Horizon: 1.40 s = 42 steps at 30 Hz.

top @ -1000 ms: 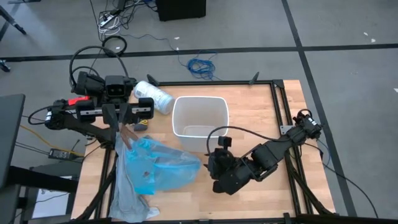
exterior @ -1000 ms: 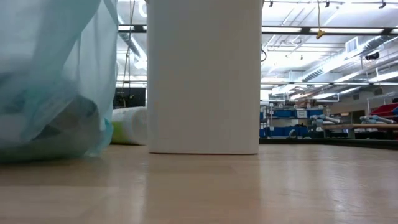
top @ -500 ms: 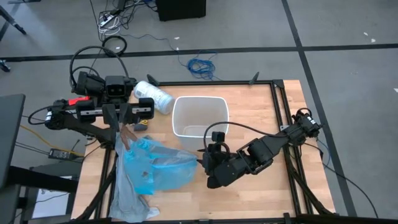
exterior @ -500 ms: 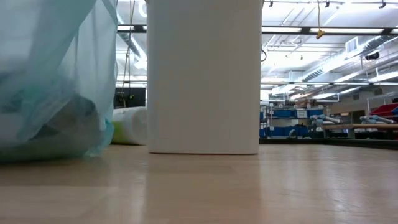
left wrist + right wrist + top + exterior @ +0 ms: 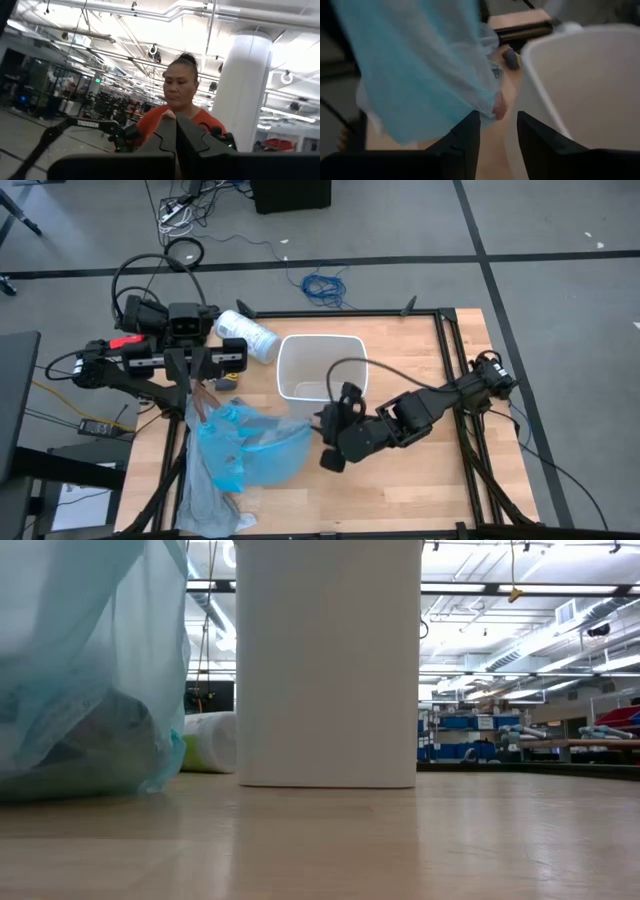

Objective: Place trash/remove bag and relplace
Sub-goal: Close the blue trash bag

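Observation:
The light-blue bag (image 5: 245, 450) hangs at the table's left, with its bottom (image 5: 80, 765) on the wood and lumps of trash (image 5: 232, 462) showing dimly inside. Its top rises to my left gripper (image 5: 196, 392), which is shut and points upward (image 5: 175, 120). My right gripper (image 5: 322, 442) hovers open in front of the white bin (image 5: 321, 365), pointing down at the bag's right edge. That edge (image 5: 492, 102) hangs just beyond the fingertips (image 5: 497, 131), apart from them. My left gripper is shut at the bag's top (image 5: 200, 412), and the bag hangs below it with only its bottom on the table. A thin brownish strip of the top shows between the shut fingertips.
A white printed roll (image 5: 247, 335) lies behind the bag, left of the bin. A limp grey sheet (image 5: 205, 502) lies under the bag toward the near edge. Bare wood (image 5: 410, 490) stretches across the right half. A person in orange (image 5: 180, 100) stands beyond the table.
My right gripper has travelled toward the table's left, closing in on the bag's right edge, and its wrist has rolled. The bag stays hanging from my left gripper, which has kept still.

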Available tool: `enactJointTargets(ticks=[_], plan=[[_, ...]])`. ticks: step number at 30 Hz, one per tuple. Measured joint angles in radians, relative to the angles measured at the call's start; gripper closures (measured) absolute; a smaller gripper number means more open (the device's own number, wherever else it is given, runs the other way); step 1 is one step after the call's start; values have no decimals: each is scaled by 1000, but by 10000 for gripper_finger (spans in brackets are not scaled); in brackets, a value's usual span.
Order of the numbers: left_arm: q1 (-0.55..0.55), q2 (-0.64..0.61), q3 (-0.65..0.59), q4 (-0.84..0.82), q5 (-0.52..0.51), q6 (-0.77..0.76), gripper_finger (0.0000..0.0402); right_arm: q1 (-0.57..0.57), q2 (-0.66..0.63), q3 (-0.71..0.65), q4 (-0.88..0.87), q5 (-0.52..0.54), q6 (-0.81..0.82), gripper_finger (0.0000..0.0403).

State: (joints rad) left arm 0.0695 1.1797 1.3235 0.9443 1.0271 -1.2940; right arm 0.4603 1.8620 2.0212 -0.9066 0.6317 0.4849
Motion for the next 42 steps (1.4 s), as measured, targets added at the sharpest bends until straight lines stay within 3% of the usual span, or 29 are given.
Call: enactJointTargets(ticks=[6,11,15,18,23,30,33,42], plan=[[0,0,0,-57,4,123,396,-12,-17,0,-44,0,341,289],[0,1,0,-164,-17,252,396,-16,-17,0,22,12,348,289],[2,2,0,-219,-157,380,396,-29,-17,0,86,28,335,292],[32,1,4,-216,-234,399,396,-27,-19,0,223,15,230,292],[61,1,6,-218,-242,331,396,10,-57,0,517,3,-80,293],[59,14,8,-222,-259,325,396,-4,-74,1,853,90,-497,291],[55,35,8,-224,-296,348,396,-40,-72,2,916,24,-528,286],[6,68,8,-195,-363,348,396,-108,-66,1,859,-70,-500,244]])
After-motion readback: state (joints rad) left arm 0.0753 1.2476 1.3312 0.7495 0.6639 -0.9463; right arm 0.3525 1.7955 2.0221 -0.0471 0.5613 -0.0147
